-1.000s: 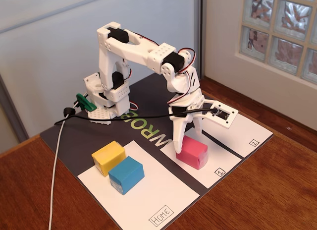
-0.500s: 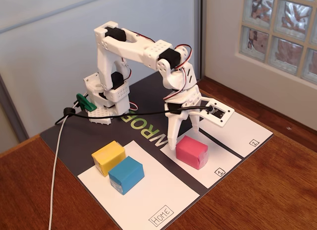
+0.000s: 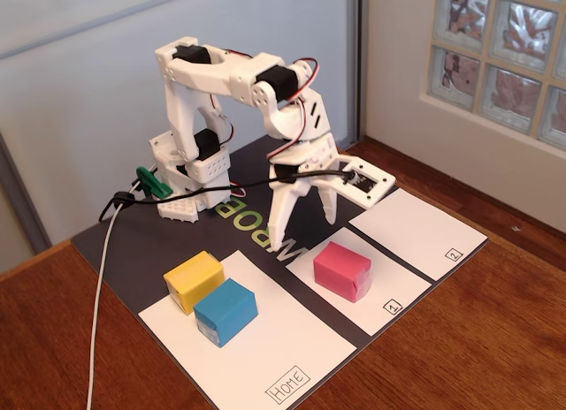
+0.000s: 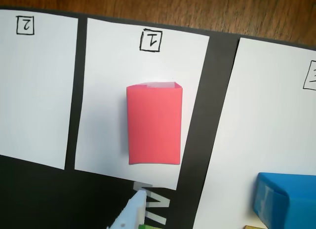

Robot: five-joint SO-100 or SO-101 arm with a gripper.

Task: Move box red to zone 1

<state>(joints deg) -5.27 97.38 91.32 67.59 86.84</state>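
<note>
The pinkish-red box (image 3: pixel 342 270) lies flat on the white square marked "1", zone 1 (image 3: pixel 395 284), apart from everything else. My gripper (image 3: pixel 307 223) hangs open and empty above the dark mat, behind the box and clear of it. In the wrist view the red box (image 4: pixel 154 124) sits in the middle of zone 1 (image 4: pixel 106 91), with the boxed "1" beyond it. Only one pale fingertip (image 4: pixel 133 211) shows there, at the bottom edge, short of the box.
A yellow box (image 3: pixel 193 280) and a blue box (image 3: pixel 225 311) sit touching on the large "Home" sheet (image 3: pixel 274 348). The square marked "2" (image 3: pixel 416 229) lies to the right of zone 1. A black cable (image 3: pixel 97 286) trails off the mat (image 3: pixel 124 238) at the left.
My gripper has let go of the red box, risen, and drawn back toward the arm's base. The red box stays put on zone 1.
</note>
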